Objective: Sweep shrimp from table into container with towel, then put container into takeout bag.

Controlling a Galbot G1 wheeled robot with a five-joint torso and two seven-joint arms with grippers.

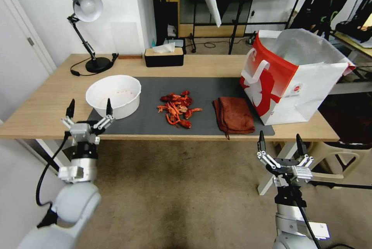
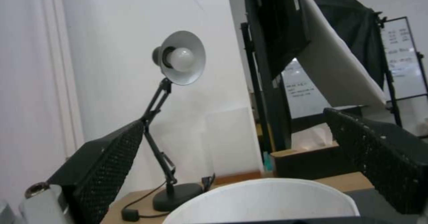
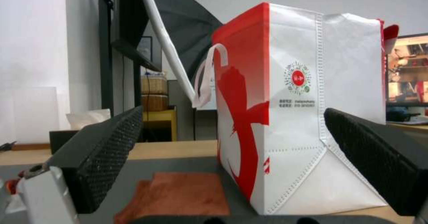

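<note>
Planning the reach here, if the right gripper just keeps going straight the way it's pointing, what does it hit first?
Probably the red and white fabric takeout bag, dead ahead of the open right gripper; the rust-brown towel lies lower, so likely underneath its line.

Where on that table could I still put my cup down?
Bare wood lies left of the white bowl, between the lamp and the table edge, and behind the grey mat between the tissue box and the bag. The mat's middle, with shrimp and towel, is crowded.

The bag [image 1: 294,82] is hiding the mat's [image 1: 155,121] far right corner; its small print is reading too blurred.
</note>
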